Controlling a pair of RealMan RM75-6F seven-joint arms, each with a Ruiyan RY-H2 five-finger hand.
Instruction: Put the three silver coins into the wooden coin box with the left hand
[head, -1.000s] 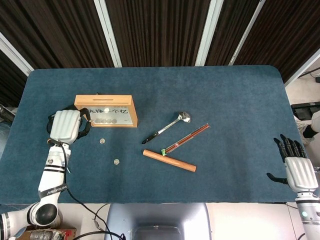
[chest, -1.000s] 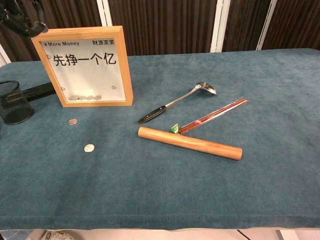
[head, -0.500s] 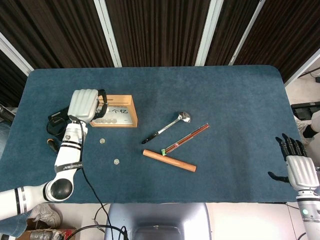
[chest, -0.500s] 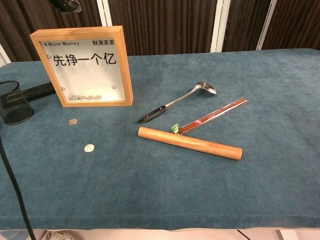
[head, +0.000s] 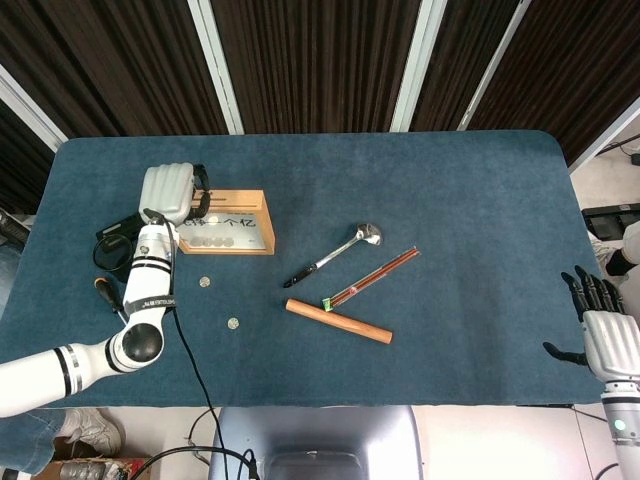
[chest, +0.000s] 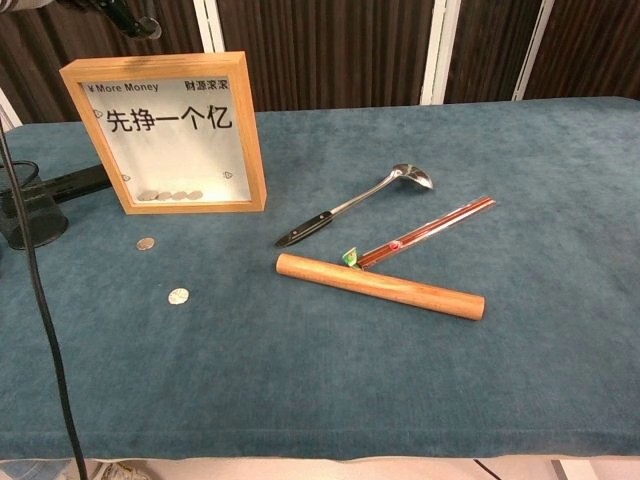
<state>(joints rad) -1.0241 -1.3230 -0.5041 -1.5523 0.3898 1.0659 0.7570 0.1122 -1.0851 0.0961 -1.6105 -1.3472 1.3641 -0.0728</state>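
Observation:
The wooden coin box (head: 238, 228) stands upright at the table's left, its glass front (chest: 170, 130) showing several coins at the bottom. Two silver coins lie on the cloth in front of it: one near the box (head: 204, 282) (chest: 147, 243), one further forward (head: 233, 323) (chest: 179, 295). My left hand (head: 170, 193) hovers over the left end of the box's top edge, seen from the back, fingers curled downward; only dark fingertips (chest: 132, 14) show in the chest view. A coin is pinched between them. My right hand (head: 605, 335) hovers over the table's right edge, fingers spread, holding nothing.
A metal ladle (head: 335, 255), wrapped red chopsticks (head: 375, 277) and a wooden rod (head: 340, 321) lie in the middle of the table. A black mesh cup (chest: 30, 215) stands left of the box. The left arm's black cable (chest: 40, 300) hangs across the chest view's left side.
My left hand moved up from beside the box's left side to over its top edge. My right hand stayed almost in place in the head view.

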